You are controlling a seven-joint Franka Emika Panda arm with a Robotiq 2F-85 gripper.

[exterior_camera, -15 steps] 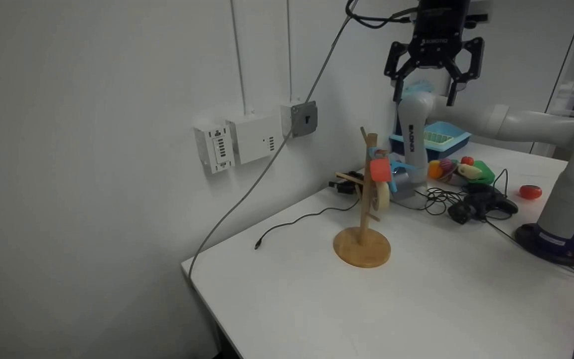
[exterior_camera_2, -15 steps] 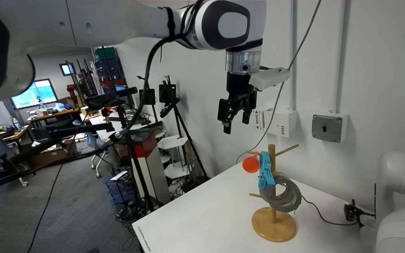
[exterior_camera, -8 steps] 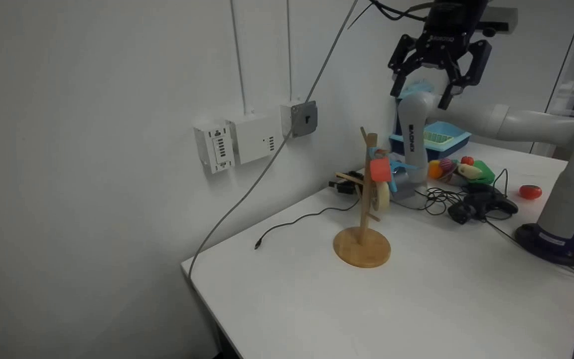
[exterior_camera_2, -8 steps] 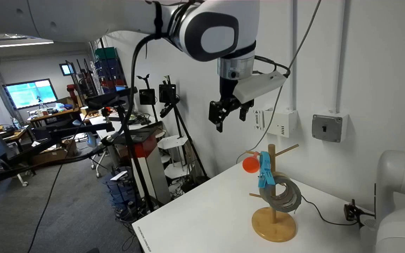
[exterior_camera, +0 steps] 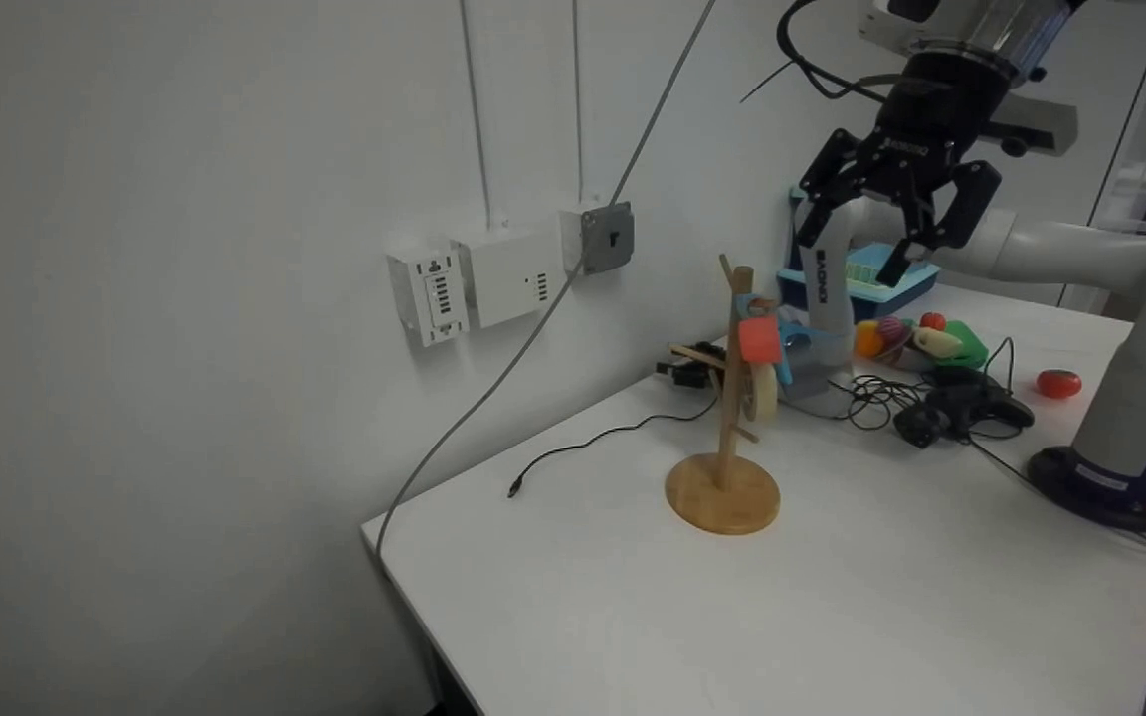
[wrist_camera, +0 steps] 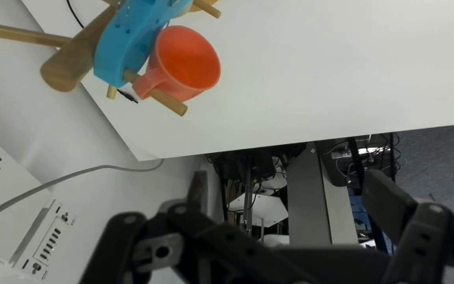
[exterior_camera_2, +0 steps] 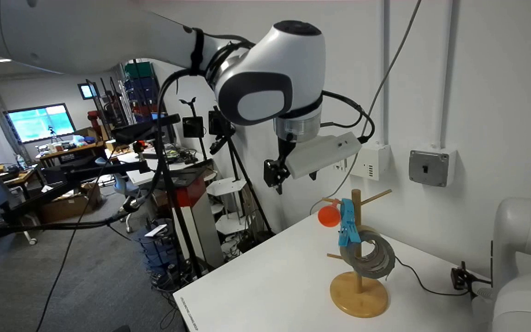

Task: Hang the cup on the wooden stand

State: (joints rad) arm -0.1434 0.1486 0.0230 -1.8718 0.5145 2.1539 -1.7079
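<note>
The small red-orange cup (wrist_camera: pixel 189 59) hangs by its handle on a peg of the wooden stand (exterior_camera: pixel 722 494), and the peg's tip pokes out through the handle in the wrist view. Its round mouth faces sideways in an exterior view (exterior_camera_2: pixel 329 216). The stand is upright on its round base, with a bare peg near the top. My gripper (exterior_camera: pixel 850 254) is apart from cup and stand, higher than the cup, tilted, its jaws wide apart. Between its fingers (wrist_camera: pixel 386 201) in the wrist view only background shows. A white housing partly covers the gripper in an exterior view (exterior_camera_2: pixel 296 182).
A blue clip (exterior_camera_2: pixel 348 223) and grey tape rolls (exterior_camera_2: pixel 369 267) also hang on the stand. Behind it are a thin black cable (exterior_camera: pixel 613 430), a black device (exterior_camera: pixel 966 403), toy food (exterior_camera: pixel 936 341) and a second robot arm (exterior_camera: pixel 1120 398). A wall (exterior_camera: pixel 235 298) borders the table.
My gripper has come lower and tilted over, staying wide apart; in an exterior view it also shifts left. Cup and stand have not moved.
</note>
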